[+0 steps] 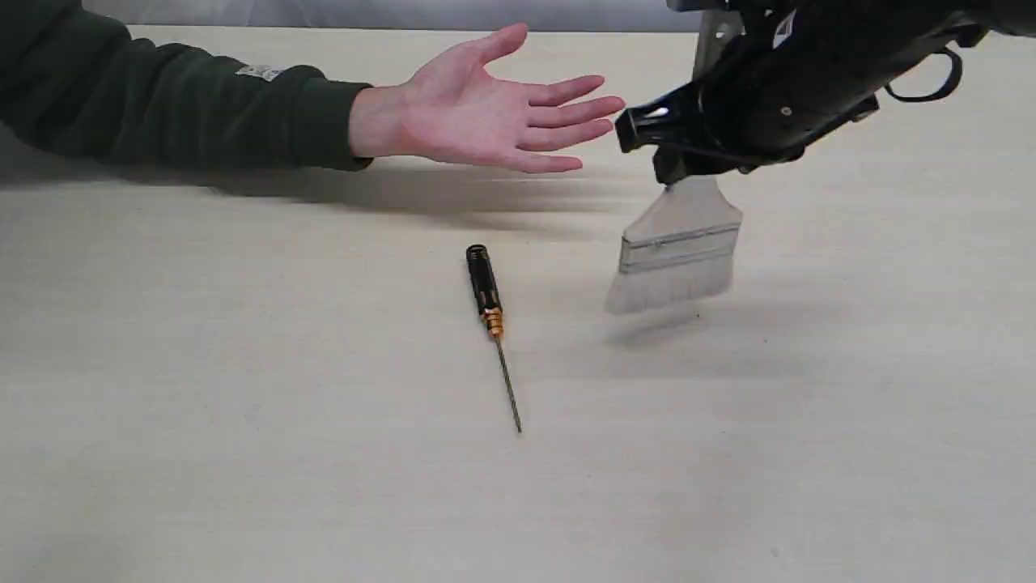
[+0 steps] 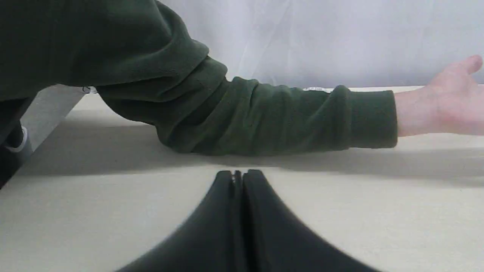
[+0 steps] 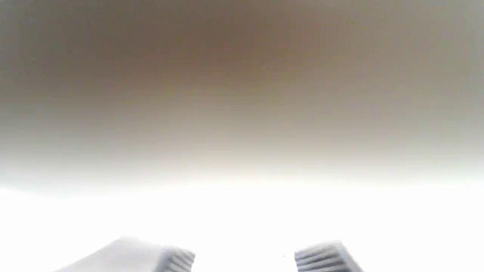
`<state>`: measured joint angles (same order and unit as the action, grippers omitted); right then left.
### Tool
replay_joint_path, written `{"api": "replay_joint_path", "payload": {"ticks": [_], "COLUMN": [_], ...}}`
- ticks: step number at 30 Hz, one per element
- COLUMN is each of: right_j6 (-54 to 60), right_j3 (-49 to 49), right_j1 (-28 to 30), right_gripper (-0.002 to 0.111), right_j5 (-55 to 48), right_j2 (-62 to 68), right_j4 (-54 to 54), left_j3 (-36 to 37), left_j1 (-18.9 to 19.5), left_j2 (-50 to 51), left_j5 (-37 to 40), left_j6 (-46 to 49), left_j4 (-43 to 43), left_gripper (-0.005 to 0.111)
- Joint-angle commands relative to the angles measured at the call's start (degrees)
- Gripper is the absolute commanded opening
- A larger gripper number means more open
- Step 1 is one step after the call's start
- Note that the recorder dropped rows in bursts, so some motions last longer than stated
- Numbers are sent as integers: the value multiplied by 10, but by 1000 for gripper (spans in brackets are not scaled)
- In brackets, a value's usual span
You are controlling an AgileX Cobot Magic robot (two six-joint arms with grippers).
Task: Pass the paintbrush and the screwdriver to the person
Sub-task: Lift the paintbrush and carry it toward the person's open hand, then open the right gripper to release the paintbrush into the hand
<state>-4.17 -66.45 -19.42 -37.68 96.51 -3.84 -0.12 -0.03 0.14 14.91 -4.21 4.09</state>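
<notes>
The paintbrush (image 1: 676, 243) hangs bristles down just above the table, its shadow beneath it, and my right gripper (image 1: 672, 166) is shut on its handle, whose wide lower part shows below the jaws. The person's open hand (image 1: 486, 109) is held palm up to the left of that gripper, on a dark green sleeve (image 1: 186, 105). The screwdriver (image 1: 488, 295) lies flat on the table in front of the hand, its shaft pointing toward the near edge. The right wrist view is washed out and shows only two ridged fingertips (image 3: 177, 260). My left gripper (image 2: 237, 174) is shut and empty, well above the table near the person's forearm (image 2: 264, 113).
The pale wooden table (image 1: 243, 445) stretches across the whole exterior view. A white backdrop (image 2: 340, 37) stands behind the table's far edge. The person's upper arm (image 2: 94, 41) fills the upper left of the left wrist view.
</notes>
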Motion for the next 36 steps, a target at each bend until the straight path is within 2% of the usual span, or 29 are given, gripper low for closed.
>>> {"api": "replay_joint_path", "payload": {"ticks": [1,11,27,36], "right_j6": [52,60,50,49], "right_j3": [-24,-146,-380,-448], "right_j1": [0,0,-28,-28], "right_gripper": [4,4,4,4], "right_j5": [27,8,-59,-77], "right_j2": [-7,28,237,311], "right_j4": [-63,-77,-88,-88], "left_j3": [1,1,1,1], "left_j1": [-4,-4,-4,-4], "left_j2": [-1,-1,-1,-1], "left_j5": [-6,-6,-6,-5], "left_j6": [-1,-1,-1,-1], "left_j4": [-2,0,-1,-2], "left_gripper": [0,0,0,0]}}
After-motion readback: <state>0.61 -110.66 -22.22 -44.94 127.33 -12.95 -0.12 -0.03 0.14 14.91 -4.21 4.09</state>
